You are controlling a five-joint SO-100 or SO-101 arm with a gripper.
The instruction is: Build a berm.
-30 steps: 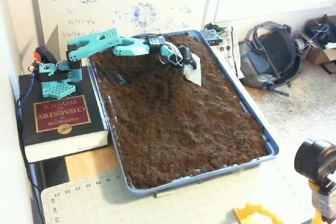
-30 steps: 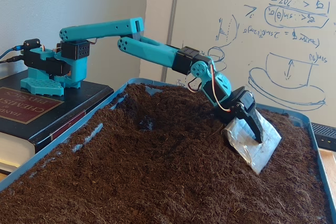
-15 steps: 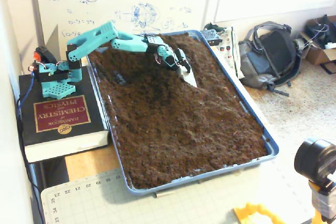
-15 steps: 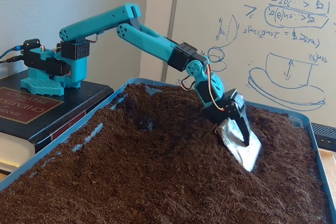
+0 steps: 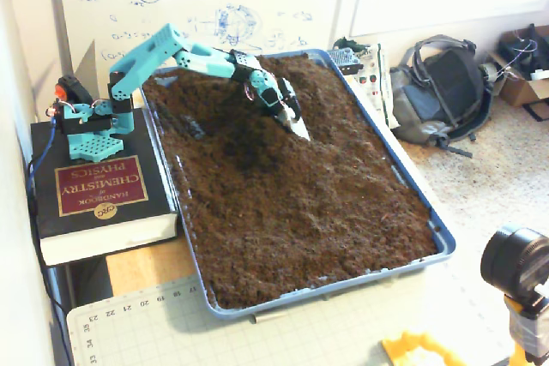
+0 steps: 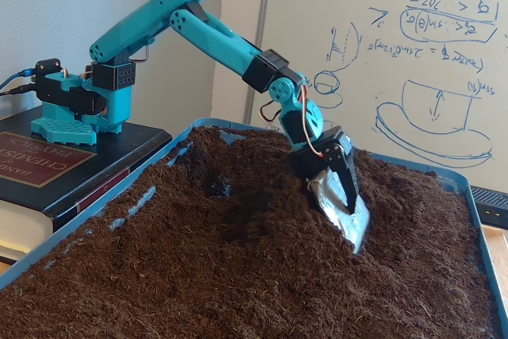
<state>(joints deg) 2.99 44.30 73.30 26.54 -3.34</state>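
Note:
A blue tray (image 5: 431,217) (image 6: 78,225) is filled with loose dark brown soil (image 5: 300,203). The teal arm reaches over its far end from a base on a book. Its gripper (image 5: 293,117) (image 6: 348,206) is shut on a silver foil-covered blade (image 5: 299,129) (image 6: 352,224). The blade stands tilted, with its lower edge sunk in the soil. In the low fixed view, soil is heaped into a rough mound, the berm (image 6: 266,208), against the blade's left side. From above this heap (image 5: 257,139) looks darker than the flat soil around it.
The arm's base stands on a thick black book (image 5: 93,190) (image 6: 36,164) at the tray's left side. A backpack (image 5: 437,92) lies on the floor to the right. A camera lens (image 5: 515,261) sits at the lower right. A whiteboard stands behind the tray.
The arm has folded upward and drawn the blade back toward its base. The blade has sunk deeper and pushed soil ahead of it into a higher heap.

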